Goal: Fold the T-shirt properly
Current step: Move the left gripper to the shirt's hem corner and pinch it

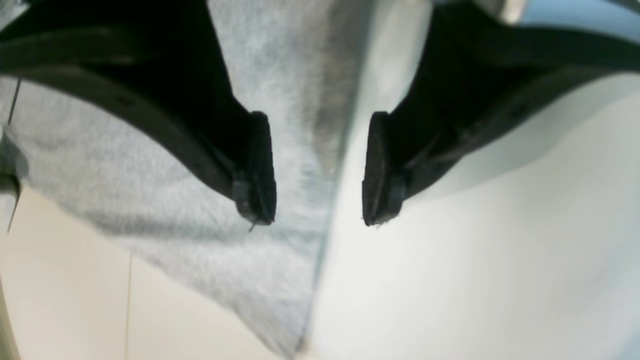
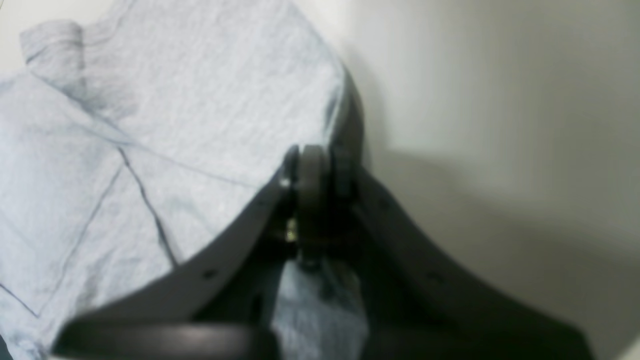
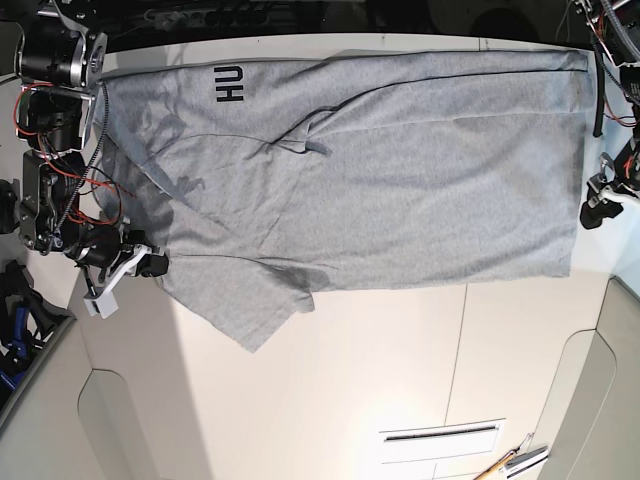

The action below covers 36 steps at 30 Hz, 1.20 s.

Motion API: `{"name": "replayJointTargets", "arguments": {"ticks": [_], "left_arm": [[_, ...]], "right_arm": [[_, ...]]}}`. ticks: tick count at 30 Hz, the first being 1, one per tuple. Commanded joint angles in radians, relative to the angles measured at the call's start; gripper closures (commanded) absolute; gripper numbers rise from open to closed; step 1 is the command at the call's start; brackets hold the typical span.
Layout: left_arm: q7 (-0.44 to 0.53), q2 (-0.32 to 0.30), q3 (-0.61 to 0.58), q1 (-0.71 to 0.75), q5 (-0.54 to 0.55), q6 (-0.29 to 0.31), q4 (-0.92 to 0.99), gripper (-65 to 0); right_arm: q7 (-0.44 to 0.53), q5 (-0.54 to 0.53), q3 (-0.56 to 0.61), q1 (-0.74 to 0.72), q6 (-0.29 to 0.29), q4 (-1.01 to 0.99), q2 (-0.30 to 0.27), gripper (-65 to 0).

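The grey T-shirt (image 3: 380, 180) lies spread across the white table (image 3: 350, 380), with black letters (image 3: 230, 83) near its far left corner and a sleeve (image 3: 255, 310) pointing toward the front. At the shirt's left edge my right gripper (image 3: 153, 265) is shut on the cloth. The right wrist view shows its fingertips (image 2: 312, 175) pressed together on a fold of the T-shirt (image 2: 175, 100). My left gripper (image 3: 597, 207) is at the shirt's right edge. The left wrist view shows it open (image 1: 317, 172), and the edge of the T-shirt (image 1: 280, 75) runs under the gap between its fingers.
Red and black cables (image 3: 95, 190) hang on the arm at the left. Small hand tools (image 3: 515, 462) lie at the table's front right corner, beside a narrow slot (image 3: 440, 435). Seams split the tabletop into panels.
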<state>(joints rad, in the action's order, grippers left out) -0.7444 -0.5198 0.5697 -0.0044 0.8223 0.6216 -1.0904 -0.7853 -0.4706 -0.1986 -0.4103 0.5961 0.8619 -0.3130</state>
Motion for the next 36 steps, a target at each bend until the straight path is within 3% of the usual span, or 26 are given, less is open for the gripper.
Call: {"name": "replayJointTargets", "arguments": {"ticks": [1, 7, 12, 20, 28, 36], "left_arm": [[0.042, -0.026, -0.015, -0.031, 0.005, 0.011, -0.002, -32.3], [0.068, -0.027, -0.082, -0.142, -0.112, -0.053, 0.047, -32.3], [0.076, -0.042, -0.082, -0.212, -0.161, -0.068, 0.137, -32.3], [0.101, -0.047, -0.082, -0.234, -0.094, -0.041, 0.3, -32.2], [0.039, -0.046, -0.086, -0.248, 0.003, -0.023, 0.303, -32.2], [0.048, -0.046, -0.163, -0.248, 0.002, -0.023, 0.303, -32.2]], "right_arm": [[-0.033, 0.041, 0.003, -0.008, -0.009, 0.004, -0.008, 0.0], [-0.034, 0.041, 0.003, -0.008, -0.009, 0.004, -0.008, 0.0], [-0.034, 0.041, 0.003, -0.008, -0.009, 0.004, -0.008, 0.0], [-0.033, 0.041, 0.003, -0.008, -0.009, 0.004, -0.008, 0.0], [-0.033, 0.041, 0.003, -0.008, -0.009, 0.004, -0.008, 0.0], [-0.033, 0.04, 0.003, -0.008, -0.009, 0.004, -0.008, 0.0]]}}
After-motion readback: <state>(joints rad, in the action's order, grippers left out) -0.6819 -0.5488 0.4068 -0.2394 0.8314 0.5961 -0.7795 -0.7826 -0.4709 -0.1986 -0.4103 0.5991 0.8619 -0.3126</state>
